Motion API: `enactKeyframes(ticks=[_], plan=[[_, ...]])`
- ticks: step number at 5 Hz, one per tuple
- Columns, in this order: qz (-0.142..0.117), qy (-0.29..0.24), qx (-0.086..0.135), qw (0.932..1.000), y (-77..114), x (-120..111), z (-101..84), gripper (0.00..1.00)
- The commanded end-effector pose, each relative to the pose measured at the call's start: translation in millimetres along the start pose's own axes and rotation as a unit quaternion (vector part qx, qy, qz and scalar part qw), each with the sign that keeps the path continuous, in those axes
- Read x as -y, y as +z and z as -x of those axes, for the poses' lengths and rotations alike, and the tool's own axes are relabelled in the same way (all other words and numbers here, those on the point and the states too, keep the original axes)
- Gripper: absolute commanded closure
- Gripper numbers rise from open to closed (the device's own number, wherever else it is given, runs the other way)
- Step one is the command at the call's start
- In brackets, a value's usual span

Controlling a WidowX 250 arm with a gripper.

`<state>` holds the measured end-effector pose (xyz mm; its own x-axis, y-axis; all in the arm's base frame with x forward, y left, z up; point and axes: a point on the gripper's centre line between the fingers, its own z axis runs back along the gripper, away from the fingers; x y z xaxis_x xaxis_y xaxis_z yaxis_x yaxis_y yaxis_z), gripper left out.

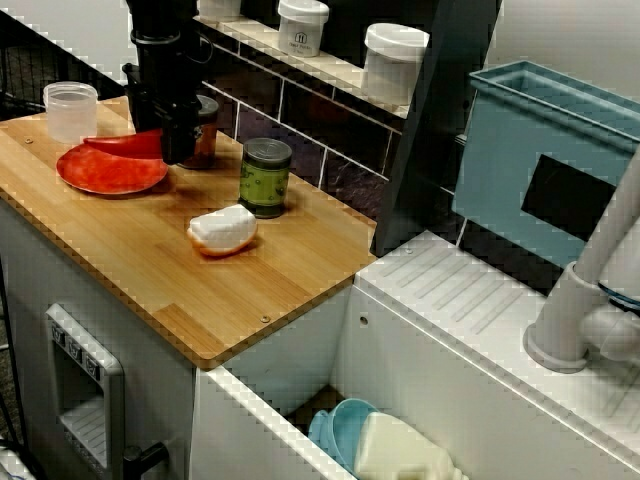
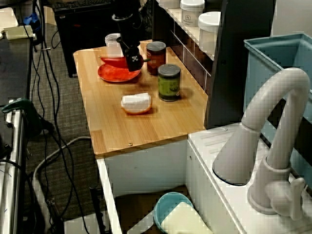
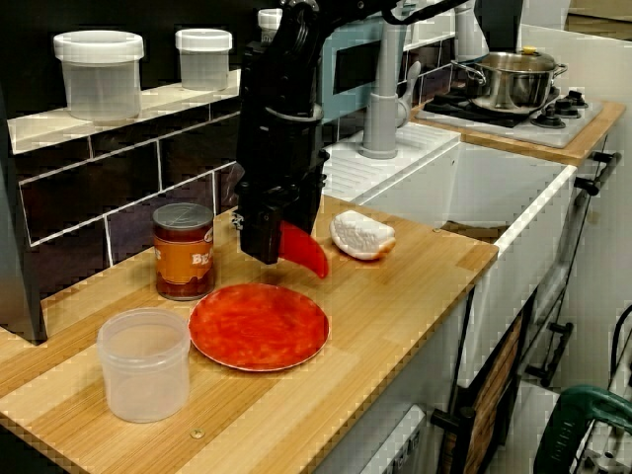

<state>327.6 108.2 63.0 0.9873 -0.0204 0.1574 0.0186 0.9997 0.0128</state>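
My black gripper (image 1: 166, 138) hangs over the back part of a flat red plate (image 1: 110, 172) at the far end of the wooden counter (image 1: 150, 265). It is shut on a red curved pepper (image 1: 125, 145), held tilted just above the plate. The view from the counter's end shows the red pepper (image 3: 304, 250) sticking out below the gripper (image 3: 269, 242), over the plate (image 3: 259, 326). From above the faucet, the gripper (image 2: 134, 62) covers part of the plate (image 2: 116, 73). An orange-labelled jar (image 3: 183, 252) stands right behind it.
A clear plastic cup (image 3: 144, 363) stands beside the plate, with a green can (image 1: 265, 177) and a white-and-orange lump (image 1: 223, 230) further along. White jars (image 3: 99, 74) line the tiled ledge. The sink holds a blue bowl (image 2: 170, 210). Nearby are a faucet (image 2: 273, 146) and a blue rack (image 1: 540, 150).
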Motion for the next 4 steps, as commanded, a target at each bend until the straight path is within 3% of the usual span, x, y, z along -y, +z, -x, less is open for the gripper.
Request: enactKeyframes(ticks=[1,4], plan=[[-0.025,-0.013,0.024,0.9993,10.9,15,-5.7,1.0],[-0.039,-0.004,0.022,0.999,-0.3,30,1.3,1.0]])
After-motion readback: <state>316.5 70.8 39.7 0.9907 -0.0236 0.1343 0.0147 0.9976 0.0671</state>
